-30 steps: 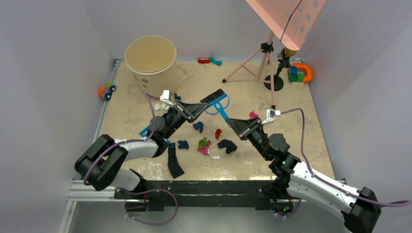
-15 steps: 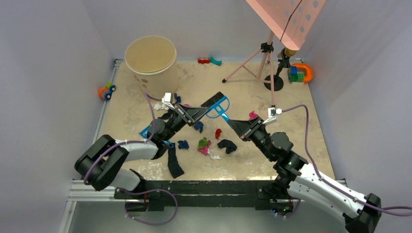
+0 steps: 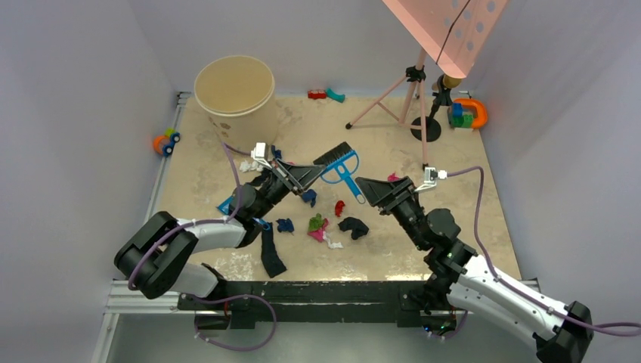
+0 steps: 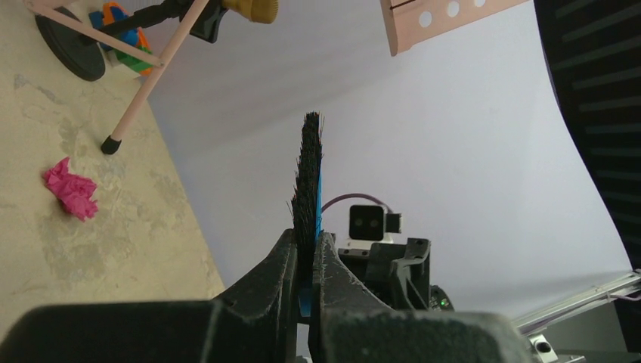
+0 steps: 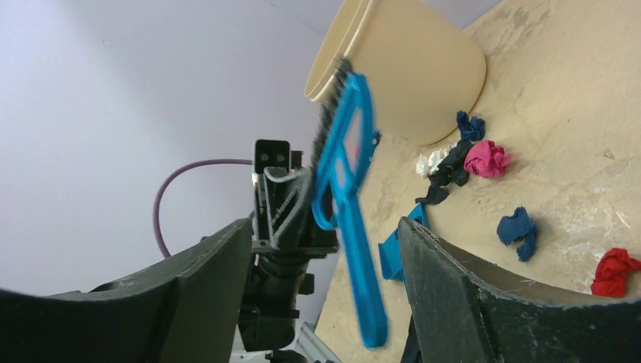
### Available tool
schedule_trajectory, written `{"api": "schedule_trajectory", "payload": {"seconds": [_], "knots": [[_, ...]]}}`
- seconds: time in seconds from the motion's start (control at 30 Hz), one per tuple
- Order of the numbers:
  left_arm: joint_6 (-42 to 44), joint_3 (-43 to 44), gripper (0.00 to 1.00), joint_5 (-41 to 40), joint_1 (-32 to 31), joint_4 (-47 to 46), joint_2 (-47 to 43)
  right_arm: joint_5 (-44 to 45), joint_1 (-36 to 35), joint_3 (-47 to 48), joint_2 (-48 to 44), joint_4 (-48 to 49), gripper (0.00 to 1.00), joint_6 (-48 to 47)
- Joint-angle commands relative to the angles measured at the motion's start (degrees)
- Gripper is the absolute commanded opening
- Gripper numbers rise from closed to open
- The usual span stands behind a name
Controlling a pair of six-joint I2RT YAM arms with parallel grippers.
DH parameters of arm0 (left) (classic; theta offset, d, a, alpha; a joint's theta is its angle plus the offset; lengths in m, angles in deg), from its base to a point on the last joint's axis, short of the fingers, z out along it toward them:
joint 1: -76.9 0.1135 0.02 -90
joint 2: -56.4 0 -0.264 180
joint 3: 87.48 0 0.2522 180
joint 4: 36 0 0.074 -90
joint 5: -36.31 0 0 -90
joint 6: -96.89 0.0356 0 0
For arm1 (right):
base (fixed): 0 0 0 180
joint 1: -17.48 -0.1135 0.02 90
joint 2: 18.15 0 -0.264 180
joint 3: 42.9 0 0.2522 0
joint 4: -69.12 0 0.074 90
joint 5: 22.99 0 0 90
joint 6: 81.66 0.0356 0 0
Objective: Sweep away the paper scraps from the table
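Note:
My left gripper (image 3: 305, 175) is shut on the bristle head of the blue hand brush (image 3: 339, 162) and holds it above the table (image 3: 469, 227). In the left wrist view the black bristles (image 4: 308, 174) stand pinched between the jaws. My right gripper (image 3: 368, 189) is open at the handle's end. In the right wrist view the blue handle (image 5: 363, 280) hangs free between the spread fingers (image 5: 453, 287). Paper scraps lie below: navy (image 3: 308, 197), red (image 3: 339, 207), green and pink (image 3: 317, 224), black (image 3: 353, 226), white (image 3: 333, 243).
A tan bucket (image 3: 234, 91) stands at the back left. A blue dustpan (image 3: 227, 204) lies half under the left arm, a black strip (image 3: 270, 253) beside it. A pink tripod stand (image 3: 412, 98) and toys (image 3: 467, 113) fill the back right; a toy car (image 3: 165, 141) sits left.
My right gripper has opened and let go of the brush handle, drawing back a little to the right. The left gripper still holds the brush by its head.

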Motion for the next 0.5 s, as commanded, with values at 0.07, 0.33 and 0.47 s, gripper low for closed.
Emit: {"api": "schedule_trajectory", "payload": {"seconds": [0.07, 0.33, 0.47], "knots": [[0.7, 4.2, 0.0, -5.2, -0.7, -7.0, -1.8, 7.2, 0.1, -9.9, -3.7, 13.8, 0.82, 5.8], [3.5, 9.6, 0.0, -8.4, -1.4, -7.1, 1.1, 10.2, 0.2, -12.8, 3.8, 32.0, 0.82, 4.6], [3.2, 11.7, 0.0, -8.3, -1.4, -7.0, 2.7, 10.8, 0.2, -12.5, 4.4, 35.5, 0.77, 0.7]]}}
